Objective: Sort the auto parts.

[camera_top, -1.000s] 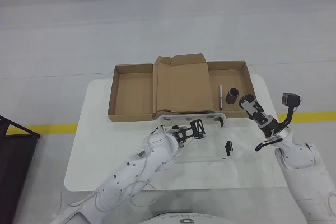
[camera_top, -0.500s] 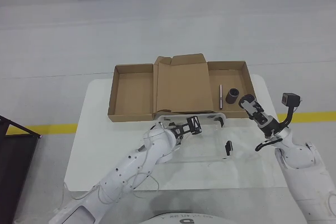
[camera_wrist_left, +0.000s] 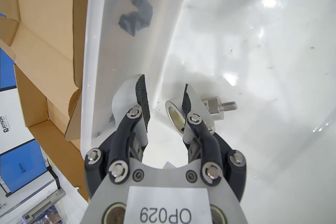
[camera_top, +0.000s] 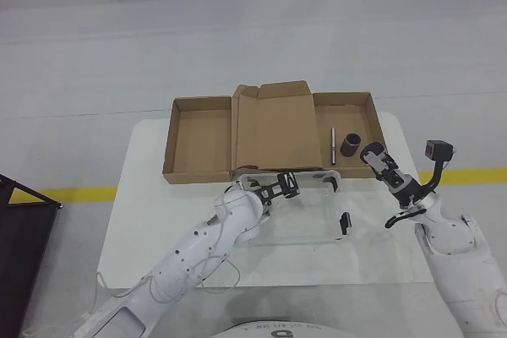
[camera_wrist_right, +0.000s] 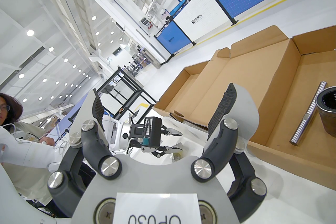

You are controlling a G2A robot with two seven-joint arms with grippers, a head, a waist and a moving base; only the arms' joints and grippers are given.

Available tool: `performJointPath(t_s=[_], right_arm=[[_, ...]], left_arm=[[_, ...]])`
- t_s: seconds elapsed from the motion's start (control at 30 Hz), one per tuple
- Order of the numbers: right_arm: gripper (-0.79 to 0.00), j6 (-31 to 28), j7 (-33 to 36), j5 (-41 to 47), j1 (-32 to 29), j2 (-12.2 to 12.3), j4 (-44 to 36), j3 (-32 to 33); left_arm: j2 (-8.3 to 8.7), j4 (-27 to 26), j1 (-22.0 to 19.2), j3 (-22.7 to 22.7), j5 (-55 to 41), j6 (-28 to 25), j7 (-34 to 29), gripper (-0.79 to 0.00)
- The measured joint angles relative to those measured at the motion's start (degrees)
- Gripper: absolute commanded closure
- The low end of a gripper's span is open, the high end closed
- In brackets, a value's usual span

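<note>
At the far edge of the tray (camera_wrist_left: 249, 38), my left gripper (camera_wrist_left: 163, 83) stands part open with a silver eye bolt (camera_wrist_left: 213, 108) by one finger; my right gripper (camera_wrist_right: 164, 91) hangs wide open near the box (camera_wrist_right: 275, 72)

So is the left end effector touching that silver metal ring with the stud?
Cannot tell. In the left wrist view, one finger of the left end effector overlaps the silver metal ring, hiding any contact or gap.

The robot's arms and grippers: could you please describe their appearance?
The left arm and right arm have smooth white shells; thin cables trail along the left. The left gripper and right gripper each have a grey plate, black linkages, silver pins, white jaws with black ribbed pads and a printed label.
</note>
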Motion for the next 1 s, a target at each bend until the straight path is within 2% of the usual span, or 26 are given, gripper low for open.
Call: performJointPath(t_s=[0.27,0.77,0.87,0.97,1.0], right_arm=[[-0.785,0.0,0.0,0.0,0.0,0.0,0.0,0.0],[-0.785,0.0,0.0,0.0,0.0,0.0,0.0,0.0],[-0.785,0.0,0.0,0.0,0.0,0.0,0.0,0.0],[-0.785,0.0,0.0,0.0,0.0,0.0,0.0,0.0],[-0.785,0.0,0.0,0.0,0.0,0.0,0.0,0.0]], left_arm=[[-0.21,-1.3,0.1,0.0,-0.9,-1.4,0.7,-0.277],[-0.53,1.3,-0.2,-1.0,-2.6,-2.0,-1.1,-0.280],[-0.67,1.8,-0.5,-1.0,-3.2,-2.1,-1.0,-0.249],[-0.81,2.7,-0.9,-1.0,-3.5,-2.2,-0.7,-0.179],[-0.85,2.9,-1.0,-1.0,-3.5,-2.2,-0.6,-0.123]])
